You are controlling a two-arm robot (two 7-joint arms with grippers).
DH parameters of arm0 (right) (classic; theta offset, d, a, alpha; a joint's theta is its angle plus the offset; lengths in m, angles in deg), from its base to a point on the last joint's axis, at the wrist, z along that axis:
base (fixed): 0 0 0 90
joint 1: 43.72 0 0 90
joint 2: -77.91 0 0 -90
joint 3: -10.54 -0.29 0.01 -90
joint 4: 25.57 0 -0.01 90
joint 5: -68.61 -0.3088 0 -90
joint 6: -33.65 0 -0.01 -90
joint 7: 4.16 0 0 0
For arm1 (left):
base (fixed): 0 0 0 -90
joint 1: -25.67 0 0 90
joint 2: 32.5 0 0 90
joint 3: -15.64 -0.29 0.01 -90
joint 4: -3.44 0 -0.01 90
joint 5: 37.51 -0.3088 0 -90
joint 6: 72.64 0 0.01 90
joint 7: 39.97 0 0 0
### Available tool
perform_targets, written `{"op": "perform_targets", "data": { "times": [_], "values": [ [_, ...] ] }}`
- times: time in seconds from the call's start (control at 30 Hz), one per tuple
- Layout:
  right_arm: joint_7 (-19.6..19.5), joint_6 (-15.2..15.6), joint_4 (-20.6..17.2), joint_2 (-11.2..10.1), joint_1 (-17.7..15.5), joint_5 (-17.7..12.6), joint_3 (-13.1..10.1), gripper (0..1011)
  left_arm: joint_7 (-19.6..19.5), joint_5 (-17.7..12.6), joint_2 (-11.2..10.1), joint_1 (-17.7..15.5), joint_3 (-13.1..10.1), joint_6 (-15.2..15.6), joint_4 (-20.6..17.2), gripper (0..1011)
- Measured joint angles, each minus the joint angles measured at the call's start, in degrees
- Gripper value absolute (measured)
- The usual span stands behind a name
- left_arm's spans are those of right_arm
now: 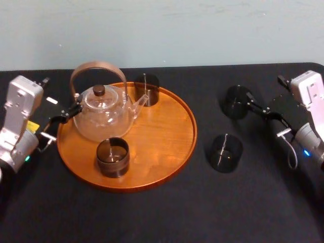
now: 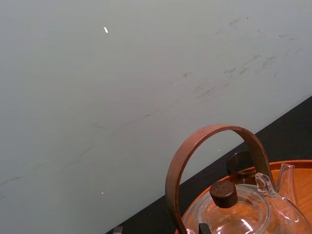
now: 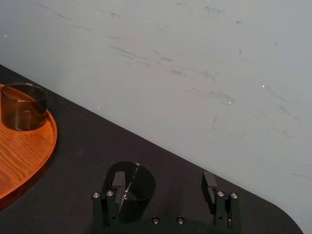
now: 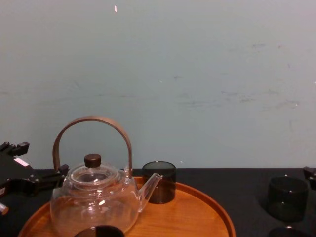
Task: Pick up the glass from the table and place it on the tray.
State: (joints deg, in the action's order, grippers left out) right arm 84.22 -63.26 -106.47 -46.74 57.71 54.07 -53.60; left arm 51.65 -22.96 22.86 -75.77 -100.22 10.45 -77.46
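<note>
Two dark smoked glasses stand on the black table (image 1: 167, 212) right of the tray: a far glass (image 1: 235, 102) (image 3: 130, 187) (image 4: 288, 198) and a nearer glass (image 1: 226, 153). My right gripper (image 1: 263, 112) (image 3: 163, 184) hovers just right of the far glass, open, holding nothing. In the right wrist view the glass sits in front of one finger (image 3: 117, 181), not between the two. The round orange-brown tray (image 1: 167, 136) (image 4: 197, 217) carries a glass teapot (image 1: 104, 114) and two more dark glasses (image 1: 147, 89) (image 1: 112, 157). At the tray's left rim my left gripper (image 1: 66, 115) rests beside the teapot, open.
The teapot's tall wooden handle (image 1: 97, 68) (image 2: 214, 134) arches over the tray's left half. The tray's front right is bare wood. A pale wall (image 4: 197, 74) stands behind the table's far edge, and the table's rounded corner (image 1: 316, 66) lies behind my right arm.
</note>
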Motion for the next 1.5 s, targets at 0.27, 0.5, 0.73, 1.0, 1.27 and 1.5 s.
{"op": "perform_targets", "data": {
  "times": [0.27,0.5,0.73,1.0,1.27,1.5],
  "values": [
    [0.0,0.0,0.0,0.0,0.0,0.0,0.0,1002,0.0,0.0,0.0,0.0,0.0,0.0,0.0,1010],
    [0.5,0.0,0.0,0.0,0.0,-0.1,-0.3,1002,0.0,0.0,0.0,0.0,0.0,0.0,0.0,1010],
    [1.4,0.8,-2.1,-0.3,-1.9,-0.6,-2.0,1002,0.0,0.0,0.0,0.0,0.0,0.0,0.0,1010],
    [3.1,1.4,-6.6,-1.8,-5.5,-1.3,-3.9,1002,0.0,0.0,0.0,0.0,0.0,0.0,0.0,1009],
    [5.3,2.4,-10.8,-3.1,-9.6,-3.1,-5.5,1002,0.0,0.0,0.0,0.0,0.0,0.0,0.0,1009],
    [6.5,3.7,-15.8,-4.8,-14.7,-3.6,-6.7,1002,0.0,0.0,0.0,0.0,0.0,0.0,0.0,1010]
  ]
}}
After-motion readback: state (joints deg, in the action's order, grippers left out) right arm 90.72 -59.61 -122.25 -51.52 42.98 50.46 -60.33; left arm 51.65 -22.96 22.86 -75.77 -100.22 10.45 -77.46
